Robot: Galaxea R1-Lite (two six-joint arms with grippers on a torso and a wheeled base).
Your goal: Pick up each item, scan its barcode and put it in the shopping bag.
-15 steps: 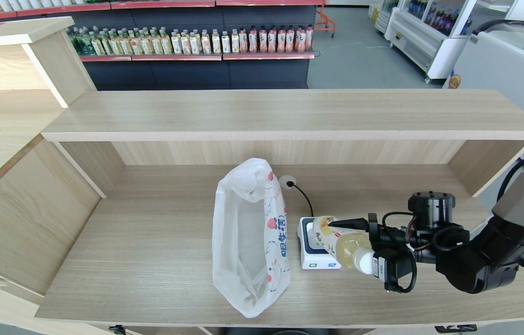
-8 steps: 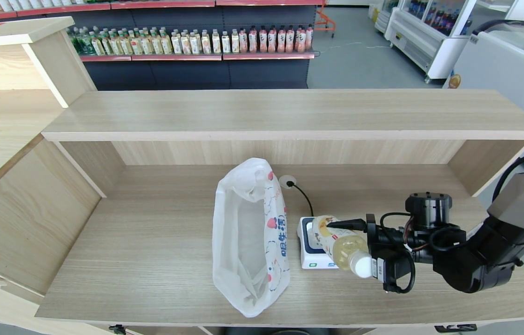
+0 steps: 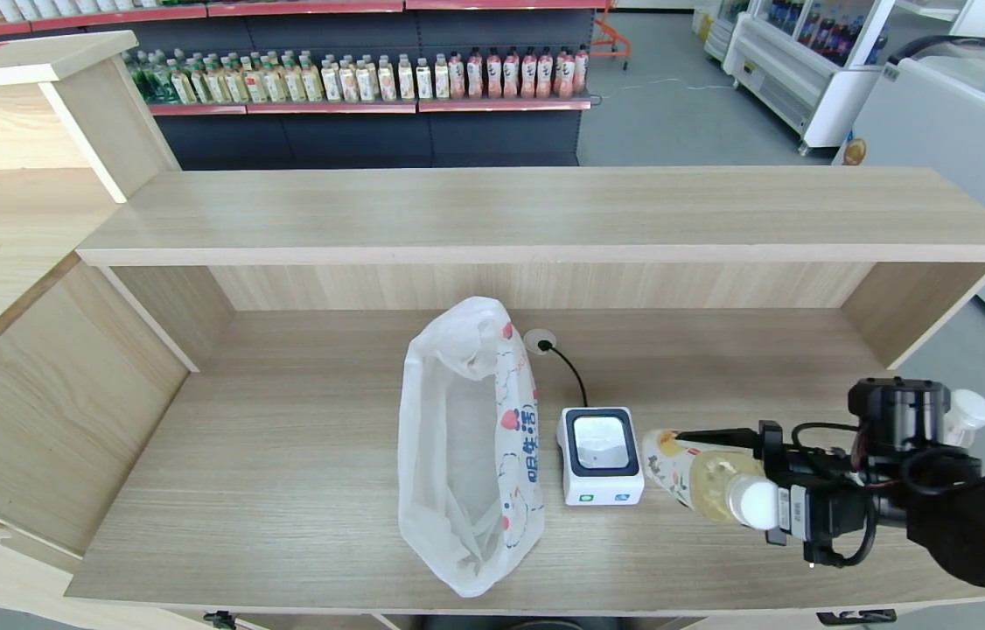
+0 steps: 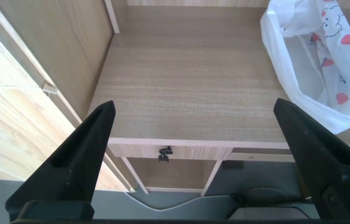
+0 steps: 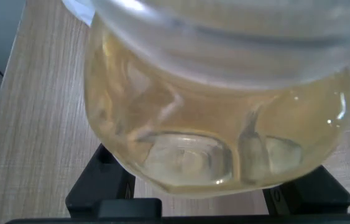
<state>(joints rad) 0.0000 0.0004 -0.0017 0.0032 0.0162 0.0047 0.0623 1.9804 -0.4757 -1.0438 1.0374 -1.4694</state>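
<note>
Right pincer (image 3: pixel 695 459) clamps the bottle (image 3: pixel 707 477) across its body. The bottle lies sideways between the fingers, base toward the scanner (image 3: pixel 600 455) just beside it. Left pincer (image 4: pixel 190 162) spread wide, near the shopping bag (image 3: pixel 468 446).

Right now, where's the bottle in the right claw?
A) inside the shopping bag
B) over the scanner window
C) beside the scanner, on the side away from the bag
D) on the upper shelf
C: the right claw holds the bottle on its side next to the scanner, whose window is uncovered, with the shopping bag on the scanner's other side.
</note>
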